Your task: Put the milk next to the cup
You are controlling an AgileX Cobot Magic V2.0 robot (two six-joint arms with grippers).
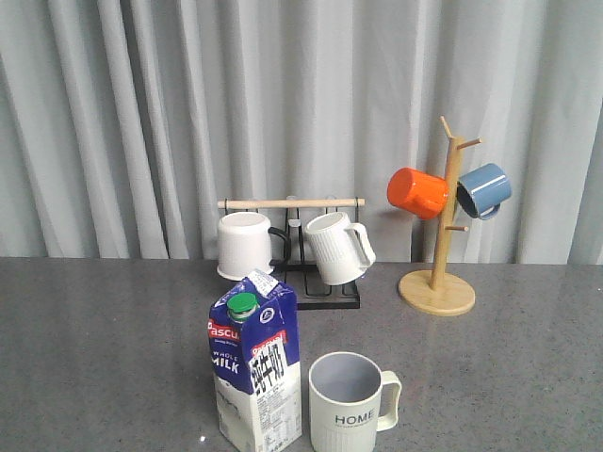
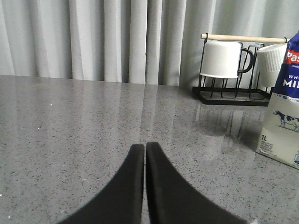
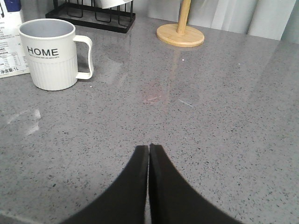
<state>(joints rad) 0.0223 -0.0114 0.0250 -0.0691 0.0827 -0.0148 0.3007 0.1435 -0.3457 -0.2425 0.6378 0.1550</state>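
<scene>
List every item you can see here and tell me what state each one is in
milk: upright, cap on, standing left of the cup.
cup: upright, empty.
left gripper: shut, holding nothing.
right gripper: shut, holding nothing.
black-handled mug: hanging on the rack.
ribbed mug: hanging, tilted.
orange mug: hung on the mug tree.
blue mug: hung on it too.

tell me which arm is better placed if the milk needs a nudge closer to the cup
Left. The milk stands upright on the cup's left side, showing in the left wrist view, clear table between. The left gripper has its jaws shut and empty; the right gripper has the cup in its way.
</scene>
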